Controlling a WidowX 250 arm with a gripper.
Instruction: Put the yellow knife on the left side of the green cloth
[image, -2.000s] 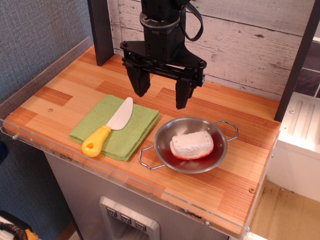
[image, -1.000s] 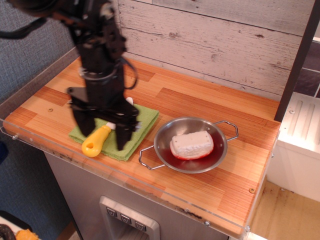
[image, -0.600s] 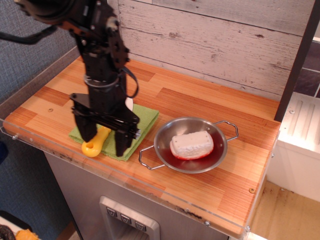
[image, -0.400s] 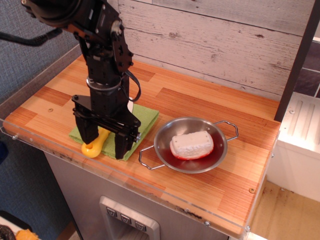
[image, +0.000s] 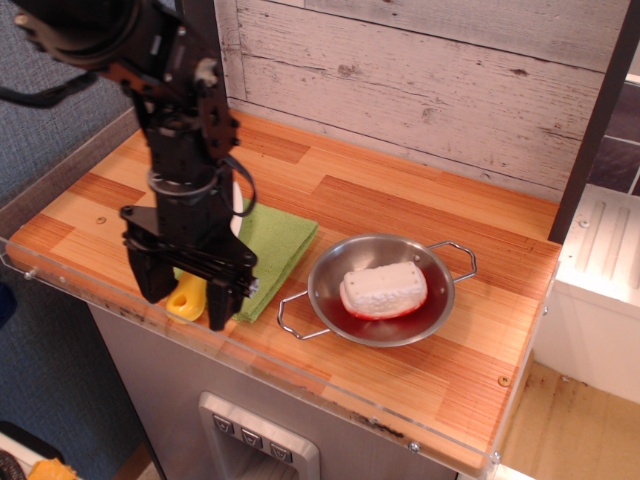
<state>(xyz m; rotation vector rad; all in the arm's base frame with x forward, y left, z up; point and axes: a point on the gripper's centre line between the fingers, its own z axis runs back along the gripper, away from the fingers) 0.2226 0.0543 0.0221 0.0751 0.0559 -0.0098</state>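
Yellow knife (image: 188, 300) handle peeks between the spread-apart fingers of the gripper (image: 186, 287), over the green cloth (image: 272, 245).

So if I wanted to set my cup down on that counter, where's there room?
Bare wood runs along the back by the plank wall, and right of the steel bowl. The front-left is crowded: the gripper straddles the yellow knife on the green cloth.

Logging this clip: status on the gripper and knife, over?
Gripper open, fingers either side of the knife handle, no grip visible. Knife lies on the cloth's front left part. Bowl with white block sits apart, right.
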